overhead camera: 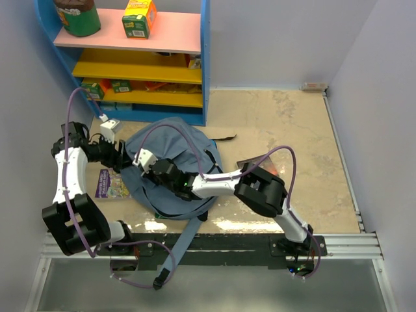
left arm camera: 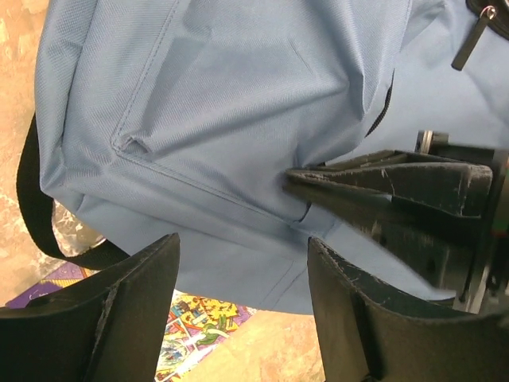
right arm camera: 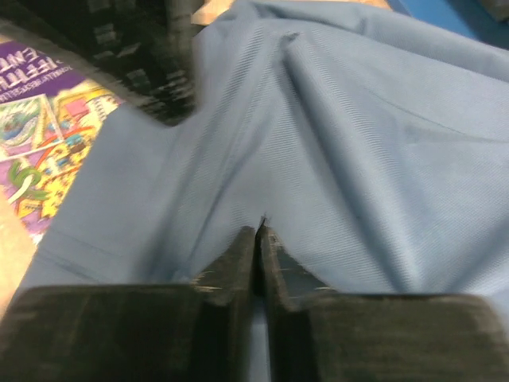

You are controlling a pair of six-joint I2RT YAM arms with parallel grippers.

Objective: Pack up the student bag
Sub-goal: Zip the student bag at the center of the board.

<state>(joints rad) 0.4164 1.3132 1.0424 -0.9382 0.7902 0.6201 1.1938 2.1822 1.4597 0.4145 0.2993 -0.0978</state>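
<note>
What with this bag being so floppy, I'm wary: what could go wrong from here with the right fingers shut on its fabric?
1. The right fingers pinch only a thin fold of the student bag at their tips, so it may slip out on a lift.
2. The open left fingers stand close beside them, so the two might knock together.
3. The colourful printed item lies at the bag's edge and could get dragged along.

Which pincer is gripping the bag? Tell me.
The right pincer: shut on a fold of the bag; the left pincer stands open, empty.
</note>
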